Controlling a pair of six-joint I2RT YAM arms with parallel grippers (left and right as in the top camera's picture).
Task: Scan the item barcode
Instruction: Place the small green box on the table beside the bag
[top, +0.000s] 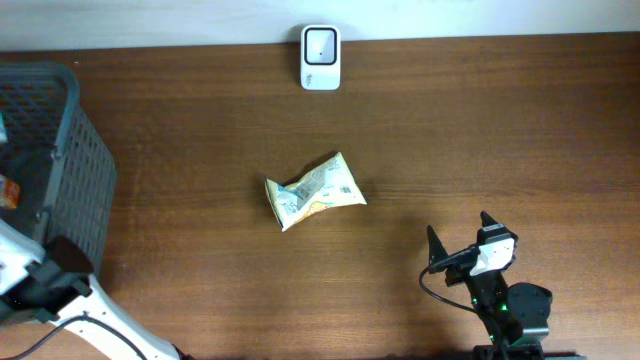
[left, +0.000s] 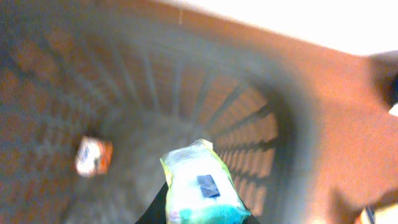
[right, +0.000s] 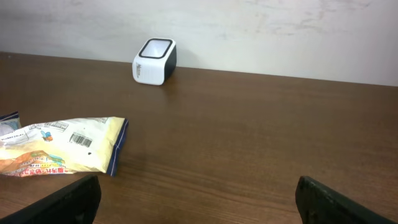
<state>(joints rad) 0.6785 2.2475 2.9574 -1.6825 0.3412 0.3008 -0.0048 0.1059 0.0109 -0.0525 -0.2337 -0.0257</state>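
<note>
Showing one scanner (top: 320, 44), one basket (top: 85, 160), one loose bag (top: 314, 190), one gripped packet (left: 202, 186).

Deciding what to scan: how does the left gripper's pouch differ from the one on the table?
The held pouch is pale and blue-green, pinched in the left gripper; the table pouch is yellow, lying free. The table pouch shows a barcode; the held pouch none. Both are crinkled.

Right pincer (top: 459, 224) black, pointed; white block (top: 495, 250), looped black cable (top: 422, 282), green light (top: 503, 305). Left arm (top: 110, 325) white.
</note>
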